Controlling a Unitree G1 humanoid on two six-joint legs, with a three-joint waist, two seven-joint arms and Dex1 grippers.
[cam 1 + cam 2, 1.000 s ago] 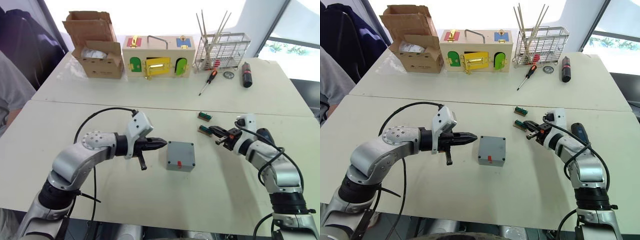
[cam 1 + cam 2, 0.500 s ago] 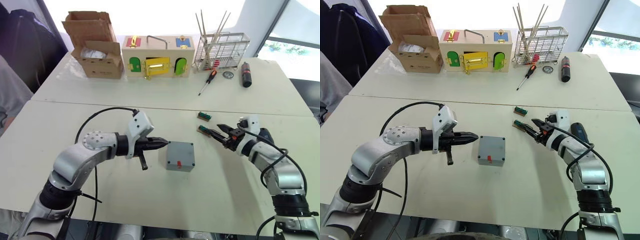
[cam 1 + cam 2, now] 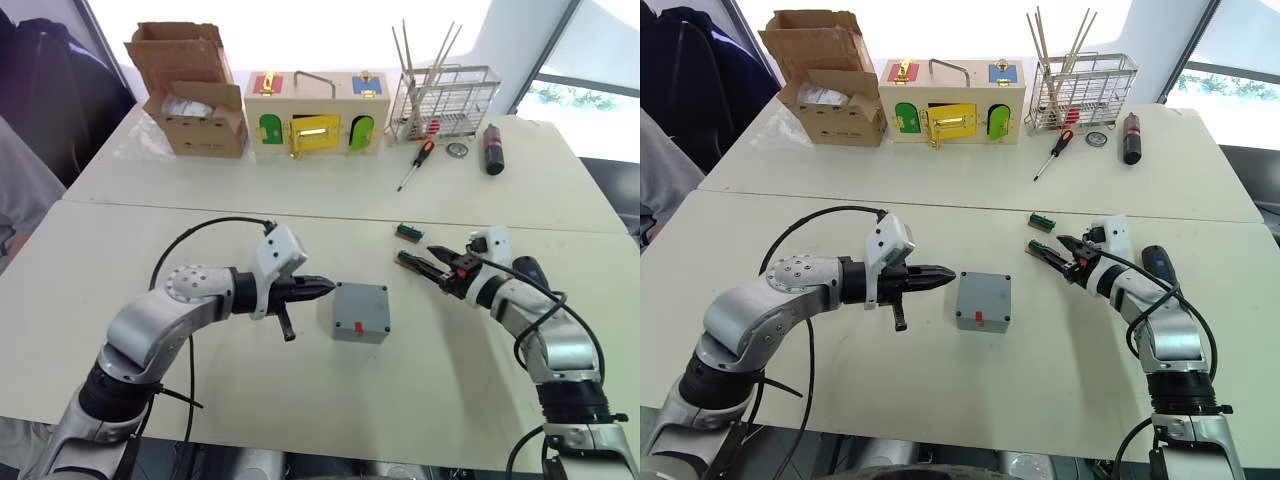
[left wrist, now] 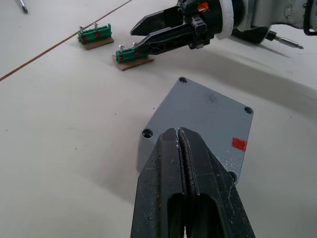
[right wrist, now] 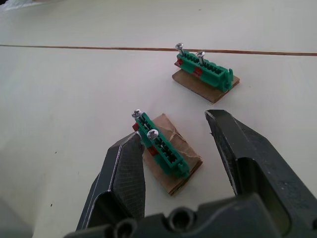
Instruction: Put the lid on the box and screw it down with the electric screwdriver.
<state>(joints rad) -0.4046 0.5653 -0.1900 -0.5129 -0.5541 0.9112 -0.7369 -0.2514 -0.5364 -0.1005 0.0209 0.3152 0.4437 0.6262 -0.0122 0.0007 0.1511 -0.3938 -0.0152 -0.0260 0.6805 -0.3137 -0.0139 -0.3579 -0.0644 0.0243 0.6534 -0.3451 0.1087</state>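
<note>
Right end effector has opened, straddling green screw holder.

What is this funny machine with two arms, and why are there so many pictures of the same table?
It is a robot seen from its own cameras. Two pictures come from its head, looking down; one comes from each wrist. Its left gripper is shut and points at the grey box, whose lid is already on. Its right gripper is open around a little green screw holder; another holder lies nearby. The electric screwdriver lies by the right arm. Nothing is held. At the back stands a wooden box.
</note>
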